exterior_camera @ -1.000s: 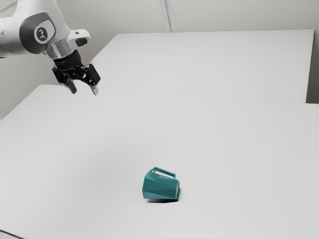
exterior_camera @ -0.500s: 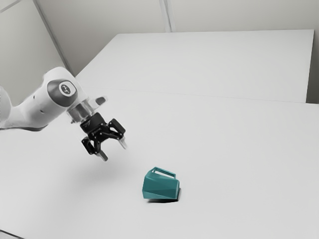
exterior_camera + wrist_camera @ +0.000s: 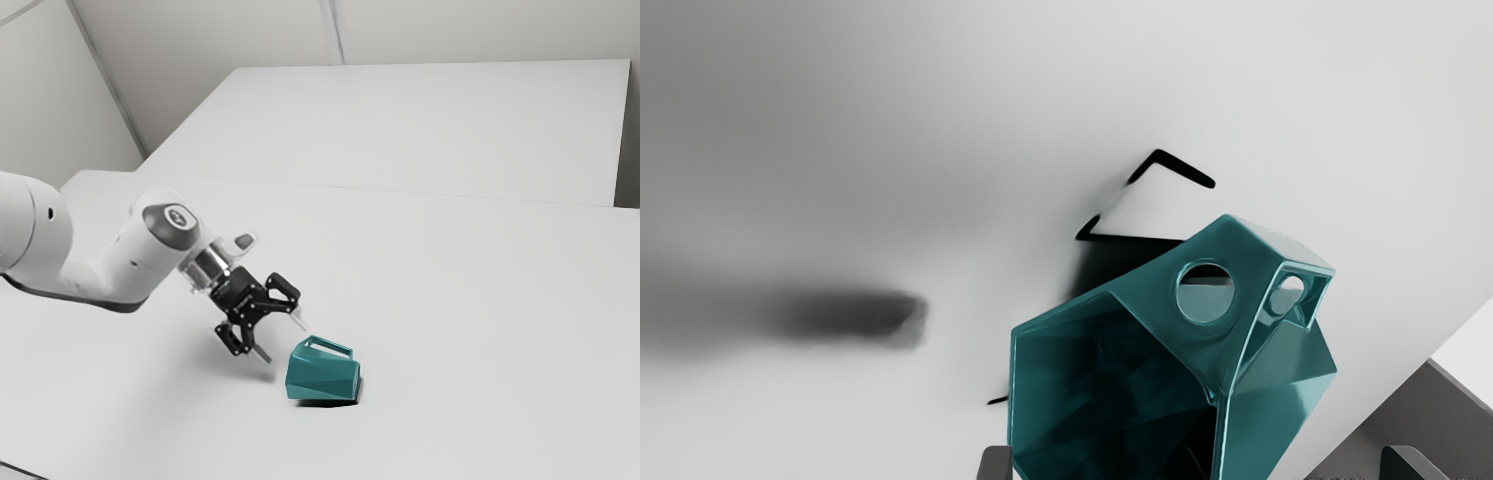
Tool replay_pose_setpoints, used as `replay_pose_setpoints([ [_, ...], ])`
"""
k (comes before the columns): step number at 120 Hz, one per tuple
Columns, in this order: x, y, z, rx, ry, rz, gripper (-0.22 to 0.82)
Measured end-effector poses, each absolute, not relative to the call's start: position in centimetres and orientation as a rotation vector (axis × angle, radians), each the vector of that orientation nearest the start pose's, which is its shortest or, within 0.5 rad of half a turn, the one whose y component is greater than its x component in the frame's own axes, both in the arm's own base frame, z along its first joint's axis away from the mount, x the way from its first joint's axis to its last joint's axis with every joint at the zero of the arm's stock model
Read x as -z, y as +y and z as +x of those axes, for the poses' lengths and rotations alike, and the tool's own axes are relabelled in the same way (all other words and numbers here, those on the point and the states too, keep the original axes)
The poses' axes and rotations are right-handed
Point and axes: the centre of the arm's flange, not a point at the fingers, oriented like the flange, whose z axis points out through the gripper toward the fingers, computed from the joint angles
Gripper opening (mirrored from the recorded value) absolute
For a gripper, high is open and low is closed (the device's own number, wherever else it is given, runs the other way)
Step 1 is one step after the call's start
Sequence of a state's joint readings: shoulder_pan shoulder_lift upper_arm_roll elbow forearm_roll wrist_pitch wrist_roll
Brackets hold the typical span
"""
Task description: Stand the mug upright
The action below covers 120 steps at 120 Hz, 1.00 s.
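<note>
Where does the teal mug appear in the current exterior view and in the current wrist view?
Exterior view: the mug lies on its side on the table, just off the gripper, toward the exterior view's right.
Wrist view: it appears across the gap between the two fingertips, mouth facing the camera.
Shared landmark: the gripper's fingertips, standing apart.

White table [image 3: 480, 300], pale walls [image 3: 200, 60] (seamed, too)

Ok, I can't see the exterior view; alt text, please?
A teal mug lies on its side on a white table, handle uppermost. A white robot arm comes in from the exterior view's left, its open black gripper angled down close to the mug.
</note>
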<state>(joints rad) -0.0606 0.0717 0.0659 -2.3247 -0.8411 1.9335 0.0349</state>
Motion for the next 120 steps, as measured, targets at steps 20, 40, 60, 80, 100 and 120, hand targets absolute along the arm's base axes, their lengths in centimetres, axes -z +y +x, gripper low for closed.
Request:
replay_pose_setpoints([
  [20, -28.9, -6.2, 47.6, 0.521, 0.588, 2.285, 0.6],
  [40, -27.8, -8.1, 47.8, 0.53, 0.621, 2.235, 0.6],
  [60, -27.3, -8.8, 47.9, 0.522, 0.642, 2.218, 0.47],
  [80, -27.4, -9.3, 48.2, 0.496, 0.629, 2.251, 0.08],
  [100, -29.4, -11.1, 49.4, 0.438, 0.569, 2.283, -0.08],
  [120, -30.6, -12.1, 49.7, 0.407, 0.541, 2.299, -0.14],
])
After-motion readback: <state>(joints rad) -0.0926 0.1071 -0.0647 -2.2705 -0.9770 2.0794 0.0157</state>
